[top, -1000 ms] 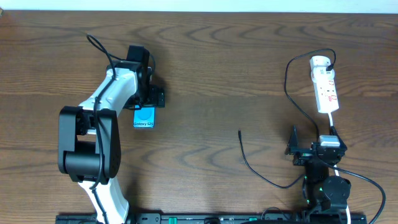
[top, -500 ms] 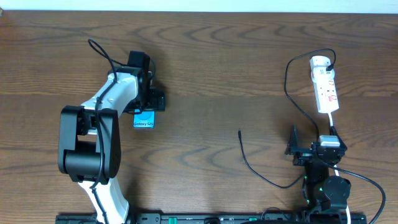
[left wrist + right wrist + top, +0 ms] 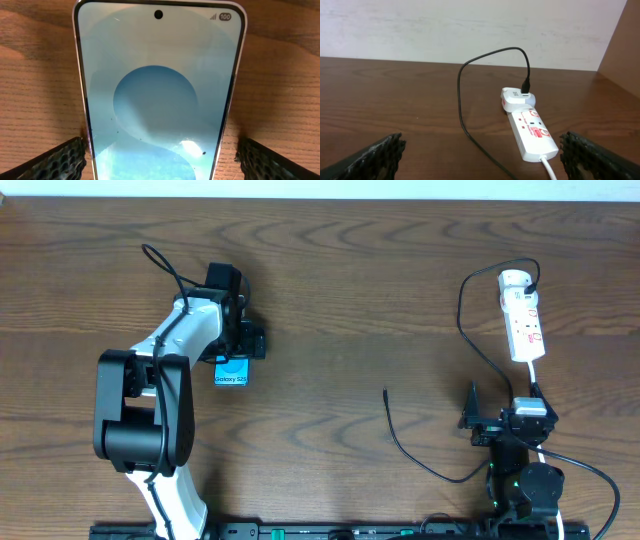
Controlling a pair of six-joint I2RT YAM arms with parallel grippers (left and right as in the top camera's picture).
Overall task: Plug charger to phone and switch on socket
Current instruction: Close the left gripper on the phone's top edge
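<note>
We're over the phone (image 3: 231,372) now. It lies flat and screen-up on the table (image 3: 350,280), and the left gripper (image 3: 160,156) sits astride it with its fingers (image 3: 62,161) spread wide, one just beside each long edge. We can't tell from the wrist view whether the pads touch the sides. That straddle makes sense to us: the phone has to be steadied before anything can be pushed into its port, and nothing is clamped yet. On the other side, the right gripper (image 3: 482,162) is empty, its fingers (image 3: 375,156) equally wide. It is held well above the table near its base and faces the socket (image 3: 522,320), which lies well ahead of it. The charger (image 3: 400,442) runs from the white adapter (image 3: 516,97) at the socket's far end, loops across the wood and ends in its plug tip (image 3: 386,392), which lies loose on the table between the two arms, well apart from the phone. So, as we read it, the mains end is seated and the open jobs are the phone end and the switch. The tip is small and the cable limp, so we'd expect picking it up to need a careful pinch.
</note>
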